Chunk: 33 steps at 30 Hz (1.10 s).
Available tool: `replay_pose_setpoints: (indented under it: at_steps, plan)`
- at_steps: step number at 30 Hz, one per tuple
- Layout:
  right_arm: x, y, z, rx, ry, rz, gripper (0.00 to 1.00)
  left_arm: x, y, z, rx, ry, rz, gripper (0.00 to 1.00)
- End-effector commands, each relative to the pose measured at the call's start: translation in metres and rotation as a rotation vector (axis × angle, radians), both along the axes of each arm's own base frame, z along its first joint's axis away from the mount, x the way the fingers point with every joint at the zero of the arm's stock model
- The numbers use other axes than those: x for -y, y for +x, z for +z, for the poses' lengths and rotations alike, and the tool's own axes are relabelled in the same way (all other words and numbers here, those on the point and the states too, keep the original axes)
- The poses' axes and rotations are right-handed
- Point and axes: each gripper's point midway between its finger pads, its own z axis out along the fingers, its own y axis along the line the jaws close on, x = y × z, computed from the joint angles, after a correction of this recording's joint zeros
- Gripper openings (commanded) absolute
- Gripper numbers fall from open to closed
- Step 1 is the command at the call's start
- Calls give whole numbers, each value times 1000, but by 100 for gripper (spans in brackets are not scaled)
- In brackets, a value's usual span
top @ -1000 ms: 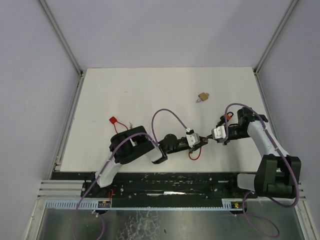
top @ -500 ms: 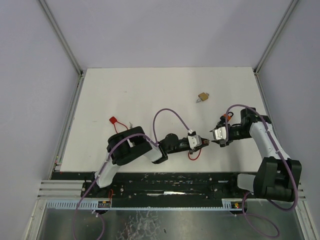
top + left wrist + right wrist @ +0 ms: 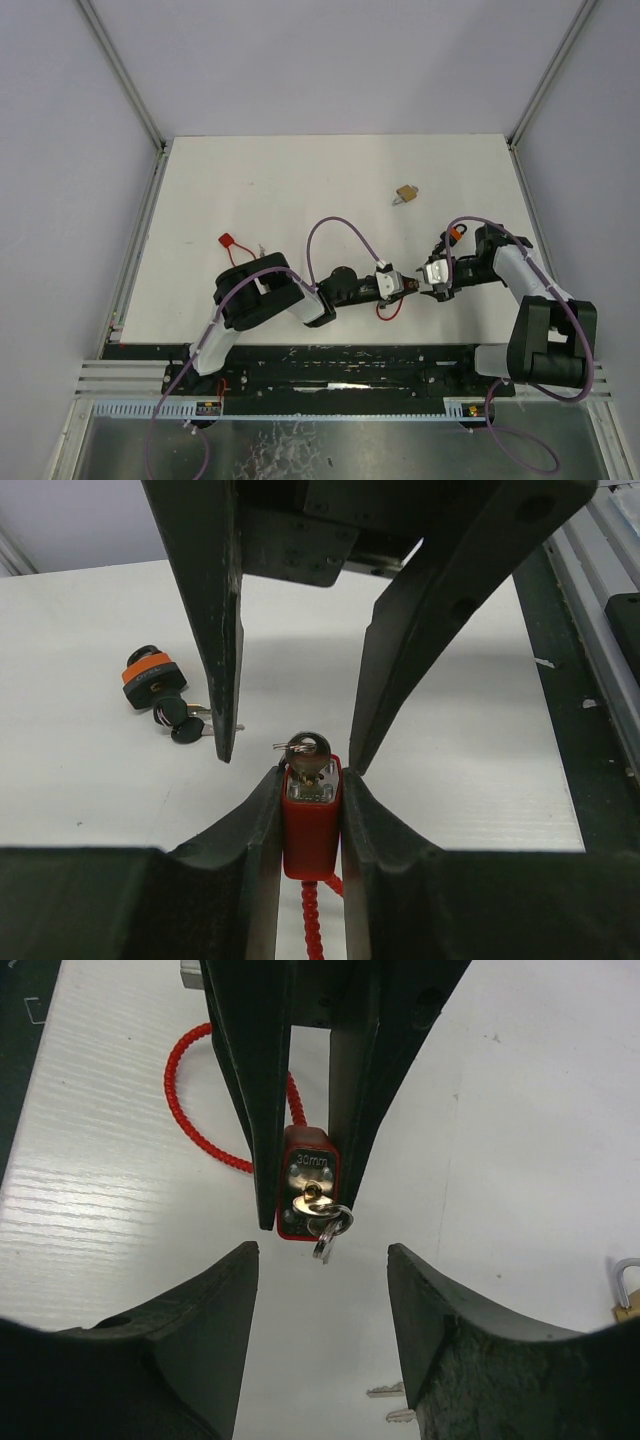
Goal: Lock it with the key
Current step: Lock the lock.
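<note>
My left gripper (image 3: 310, 780) is shut on a small red padlock (image 3: 310, 825), and the lock's red cable shackle (image 3: 312, 920) hangs down behind it. A silver key (image 3: 307, 752) on a ring sits in the keyhole at the lock's free end. My right gripper (image 3: 320, 1255) faces that end, open. Its fingertips (image 3: 225, 750) stand either side of the key without touching it. From the right wrist view the lock (image 3: 308, 1175) and key (image 3: 322, 1215) sit just beyond my open jaws. Overhead, the two grippers (image 3: 400, 286) (image 3: 426, 282) meet near the table's front middle.
An orange padlock (image 3: 456, 232) with black keys (image 3: 152, 677) lies beside the right arm. A brass padlock (image 3: 405, 194) lies farther back. A second red lock (image 3: 228, 241) with a key lies left. Loose keys (image 3: 385, 1392) lie under my right gripper.
The right gripper has opened and let go of the key, which stays in the lock. The right arm shifted slightly toward the front; the left grip is unchanged.
</note>
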Motion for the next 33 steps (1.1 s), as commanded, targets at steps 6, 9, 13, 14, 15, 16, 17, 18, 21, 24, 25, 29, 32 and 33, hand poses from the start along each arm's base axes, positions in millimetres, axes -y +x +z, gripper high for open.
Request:
replay_pose_setpoints:
  at_steps: [6,9,13,14,15,16,17,18,21,24,25,29,32,33]
  plan:
    - [-12,20,-4,176,43,49,55,1,-8,-4,25,33,-41,0]
    - [-16,20,-2,183,76,53,49,1,-8,-3,26,31,-43,0]
    - [-18,17,2,183,92,68,41,1,-7,-4,26,31,-40,0]
    - [-19,16,3,183,92,71,38,1,-7,-4,26,31,-38,0]
    - [-19,16,4,184,91,75,34,1,-7,-3,26,31,-35,0]
    - [-19,14,4,185,91,81,31,0,-6,-4,25,32,-32,0]
    - [-19,14,6,192,89,88,28,0,-6,-3,24,31,-29,0]
    - [-19,12,7,193,86,94,24,0,-5,-3,24,31,-25,0]
    - [-17,12,15,213,77,93,12,-1,-3,-3,24,30,-12,0]
    - [-16,12,22,246,67,93,4,-1,-2,-3,18,30,-4,0]
    - [-15,12,25,257,62,89,2,-2,-1,-4,16,32,-1,0]
    - [-10,10,31,303,31,76,0,-2,3,-3,-1,33,13,0]
    - [-5,8,32,325,-10,67,0,-3,4,-4,-4,35,20,0]
    - [-3,7,30,329,-30,63,0,-3,5,-3,-3,35,21,0]
